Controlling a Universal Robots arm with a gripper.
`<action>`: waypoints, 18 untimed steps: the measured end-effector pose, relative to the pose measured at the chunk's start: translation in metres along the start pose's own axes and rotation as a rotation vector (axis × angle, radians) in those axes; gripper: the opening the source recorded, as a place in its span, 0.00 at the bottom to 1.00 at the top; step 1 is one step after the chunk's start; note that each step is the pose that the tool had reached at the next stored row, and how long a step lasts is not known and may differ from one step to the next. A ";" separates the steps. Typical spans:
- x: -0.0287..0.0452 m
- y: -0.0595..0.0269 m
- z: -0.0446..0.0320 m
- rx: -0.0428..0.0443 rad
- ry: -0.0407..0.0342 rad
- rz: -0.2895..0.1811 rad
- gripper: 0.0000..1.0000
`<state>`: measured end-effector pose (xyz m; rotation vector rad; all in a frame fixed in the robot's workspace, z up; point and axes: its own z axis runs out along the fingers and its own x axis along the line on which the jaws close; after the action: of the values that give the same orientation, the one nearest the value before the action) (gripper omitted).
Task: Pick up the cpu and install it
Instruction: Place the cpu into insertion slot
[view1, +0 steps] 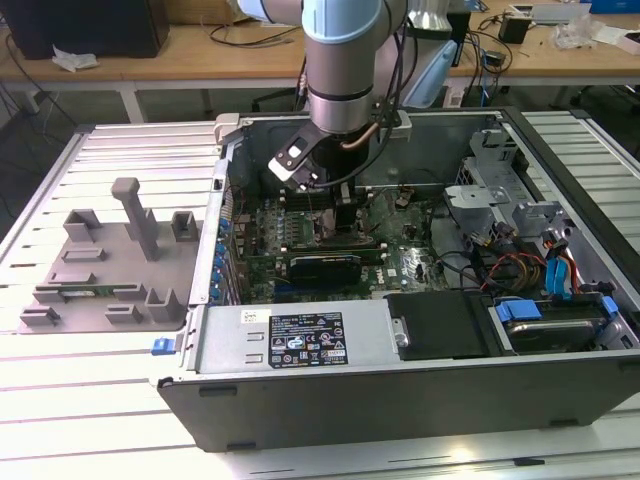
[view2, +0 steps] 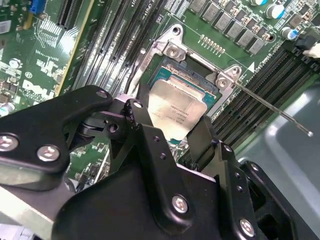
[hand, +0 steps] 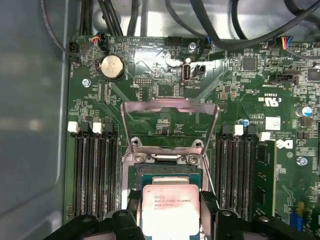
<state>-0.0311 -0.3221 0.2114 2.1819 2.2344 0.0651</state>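
Note:
The cpu (view2: 176, 106), a square chip with a shiny silver top and a thin tan-green rim, sits between my gripper's (view2: 170, 124) two black fingers (view2: 139, 117), which press on its opposite edges. It hangs over the open socket (hand: 170, 171) on the green motherboard (hand: 240, 80), slightly offset, so a strip of the socket's dark bed shows beyond it. In the first wrist view the cpu (hand: 170, 209) lies just short of the raised load plate (hand: 170, 117). In the exterior view the gripper (view1: 343, 222) reaches down into the open computer case (view1: 300, 345).
Black memory slots (hand: 95, 175) flank the socket on both sides. A thin metal lever (view2: 272, 109) sticks out from the socket. A dark expansion card (view1: 325, 266), coloured cables (view1: 520, 270) and drive bays crowd the case. A grey fixture tray (view1: 110, 260) lies at the exterior view's left.

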 end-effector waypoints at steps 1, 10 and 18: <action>0.0002 -0.0003 0.0030 0.0001 0.0000 0.000 0.55; 0.0005 -0.0010 0.0118 -0.0004 -0.0013 0.036 0.55; 0.0020 -0.0013 0.0149 -0.0004 -0.0013 0.036 0.55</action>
<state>-0.0318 -0.3199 0.1965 2.2216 2.1943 0.0646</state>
